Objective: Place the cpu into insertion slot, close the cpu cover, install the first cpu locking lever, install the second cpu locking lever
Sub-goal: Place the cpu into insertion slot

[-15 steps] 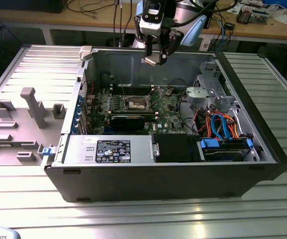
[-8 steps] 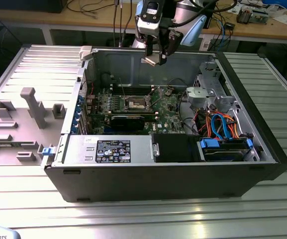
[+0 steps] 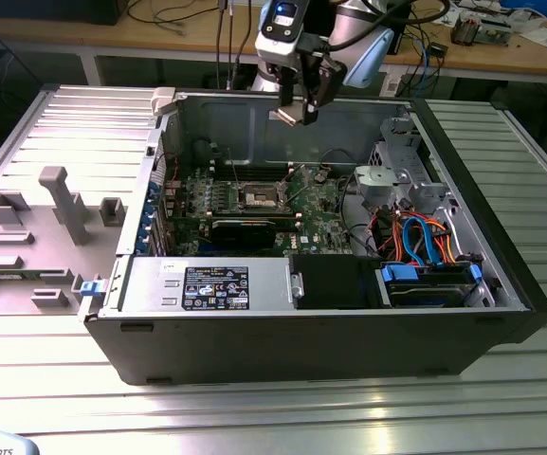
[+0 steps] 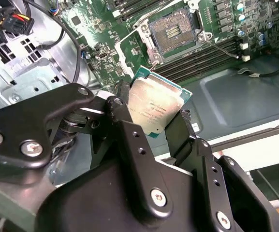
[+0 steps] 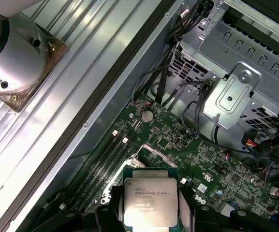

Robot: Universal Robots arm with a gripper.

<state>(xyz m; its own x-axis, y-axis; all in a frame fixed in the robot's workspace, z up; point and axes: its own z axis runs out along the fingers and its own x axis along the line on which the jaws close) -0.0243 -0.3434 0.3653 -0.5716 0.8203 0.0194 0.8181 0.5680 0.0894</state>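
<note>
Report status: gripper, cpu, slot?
Gripper shut on cpu, held above motherboard. Insertion slot uncovered, cpu not yet seated. Nothing seen blocking slot.

Exterior view: bright, even overhead light. Glare streaks run across the ribbed metal table [image 3: 282,417] well in front of the gripper [image 3: 299,112], and the motherboard [image 3: 325,204] below it lies dimmer, in soft shadow. In both wrist views the cpu [image 4: 154,104] [image 5: 150,202] between the fingertips carries a pale sheen; the gripper's black body reads dark, with small highlights on its screws.
</note>
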